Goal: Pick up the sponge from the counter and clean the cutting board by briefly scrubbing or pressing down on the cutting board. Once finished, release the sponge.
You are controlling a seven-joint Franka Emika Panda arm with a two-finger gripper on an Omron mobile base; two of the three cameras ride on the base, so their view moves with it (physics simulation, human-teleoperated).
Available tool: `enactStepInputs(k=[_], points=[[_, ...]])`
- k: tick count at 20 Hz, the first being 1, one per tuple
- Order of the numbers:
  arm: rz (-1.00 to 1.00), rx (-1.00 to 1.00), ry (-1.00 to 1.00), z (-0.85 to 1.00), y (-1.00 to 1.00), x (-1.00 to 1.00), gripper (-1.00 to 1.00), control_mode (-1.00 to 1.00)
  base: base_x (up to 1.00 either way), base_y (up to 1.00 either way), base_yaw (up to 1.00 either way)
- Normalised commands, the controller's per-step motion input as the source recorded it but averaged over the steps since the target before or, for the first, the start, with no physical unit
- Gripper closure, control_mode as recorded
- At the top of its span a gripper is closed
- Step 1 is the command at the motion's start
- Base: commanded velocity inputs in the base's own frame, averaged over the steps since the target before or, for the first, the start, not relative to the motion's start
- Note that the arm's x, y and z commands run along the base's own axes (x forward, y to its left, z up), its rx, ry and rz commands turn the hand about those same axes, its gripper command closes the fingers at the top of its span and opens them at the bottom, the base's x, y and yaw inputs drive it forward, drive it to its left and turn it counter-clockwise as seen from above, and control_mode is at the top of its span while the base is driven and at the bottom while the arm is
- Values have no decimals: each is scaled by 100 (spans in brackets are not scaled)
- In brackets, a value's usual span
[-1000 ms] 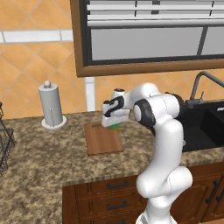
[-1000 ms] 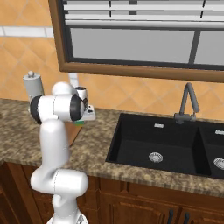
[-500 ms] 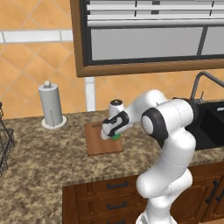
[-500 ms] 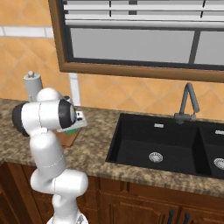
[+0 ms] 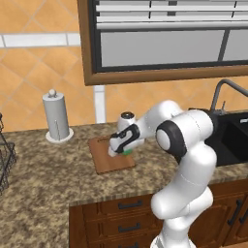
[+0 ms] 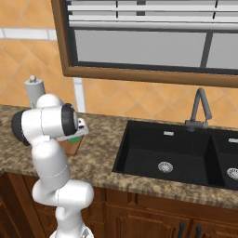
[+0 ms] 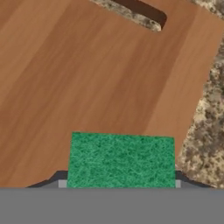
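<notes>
The arm reaches down and to its left over the counter, and the gripper sits low over the cutting board. Its jaws are drawn in tight on the sponge, a small green block that peeks out just below the hand in the left base view. Looking along the hand, the sponge fills the space between the two finger tips, its rough green face turned up at the camera, with the reddish wood of the cutting board spread directly beneath it. The board's slot handle lies at the far end, and speckled counter shows along one edge. The sponge looks pressed against or just above the wood; I cannot tell which. A paper towel holder stands well apart from the board on the counter.
</notes>
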Motion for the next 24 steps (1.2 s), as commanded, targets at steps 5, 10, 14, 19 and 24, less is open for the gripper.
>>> enactStepInputs(k=[5, 10, 14, 19, 24], points=[[32, 0, 9, 4, 43, 3, 100, -100, 0, 0, 0], [31, 0, 13, 4, 54, 11, 100, -100, 0, 0, 0], [28, 0, 15, 0, 58, 18, 100, -100, 0, 0, 0], [22, 0, 11, 0, 78, 4, 100, -100, 0, 0, 0], [8, -6, 0, 0, 95, -23, 100, -100, 0, 0, 0]])
